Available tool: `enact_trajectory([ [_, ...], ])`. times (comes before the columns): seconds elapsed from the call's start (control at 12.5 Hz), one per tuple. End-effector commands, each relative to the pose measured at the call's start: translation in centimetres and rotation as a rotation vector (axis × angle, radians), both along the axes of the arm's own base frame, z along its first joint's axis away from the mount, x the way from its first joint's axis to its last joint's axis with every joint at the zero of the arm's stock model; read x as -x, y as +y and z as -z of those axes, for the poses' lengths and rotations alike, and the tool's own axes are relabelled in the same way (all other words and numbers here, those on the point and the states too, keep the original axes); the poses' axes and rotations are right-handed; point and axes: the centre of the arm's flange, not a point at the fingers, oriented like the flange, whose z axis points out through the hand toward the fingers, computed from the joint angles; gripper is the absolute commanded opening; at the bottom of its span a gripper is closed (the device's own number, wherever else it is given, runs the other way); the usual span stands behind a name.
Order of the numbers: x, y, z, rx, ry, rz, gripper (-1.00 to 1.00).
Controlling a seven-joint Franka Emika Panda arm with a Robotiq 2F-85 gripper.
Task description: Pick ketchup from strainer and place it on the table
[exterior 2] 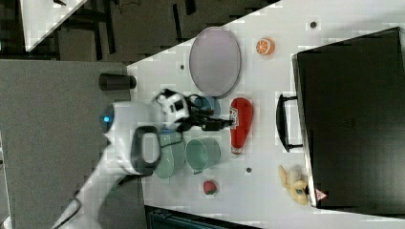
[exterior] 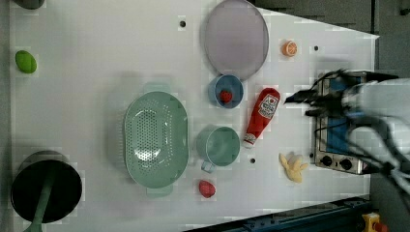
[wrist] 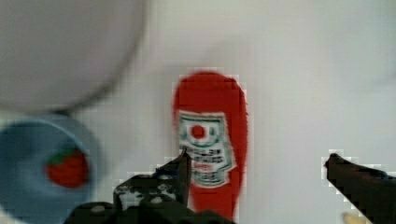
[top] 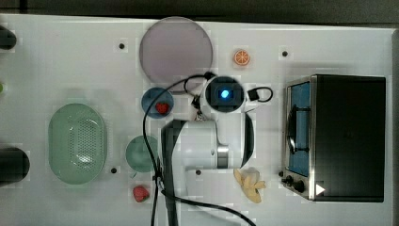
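One ketchup bottle (exterior: 261, 116) lies flat on the white table (exterior: 96, 96), out of the strainer (exterior: 155, 139) and at about three o'clock from it in the left view, between the cup and the toaster oven. Its cap points toward six o'clock. Lying on its side with nothing touching it, it looks set down, so I'd judge the placing done. In the wrist view the gripper (wrist: 257, 172) hangs above the bottle with its fingers spread wide, one either side of the label and gripping nothing, which reads as a release.

Counting from the left view's left: one green fruit (exterior: 25, 62), one black pot (exterior: 46, 187), one pale green strainer with nothing in it, one green cup (exterior: 218, 146) at its three o'clock, one blue bowl (exterior: 226, 91), two strawberries, one (exterior: 225, 96) in that bowl and one (exterior: 207, 188) loose on the table, one grey plate (exterior: 236, 37) at twelve o'clock from the bowl, one orange half (exterior: 289, 48), one banana (exterior: 293, 167), and one toaster oven (exterior: 338, 130).
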Motion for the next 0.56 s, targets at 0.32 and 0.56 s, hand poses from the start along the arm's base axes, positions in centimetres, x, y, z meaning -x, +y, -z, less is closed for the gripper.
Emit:
enact_trajectory([
  [0.32, -4.2, 1.1, -19.7, -0.054, -0.099, 0.215, 1.0],
  [0.56, -4.5, 1.1, -25.6, -0.054, -0.105, 0.25, 1.0],
])
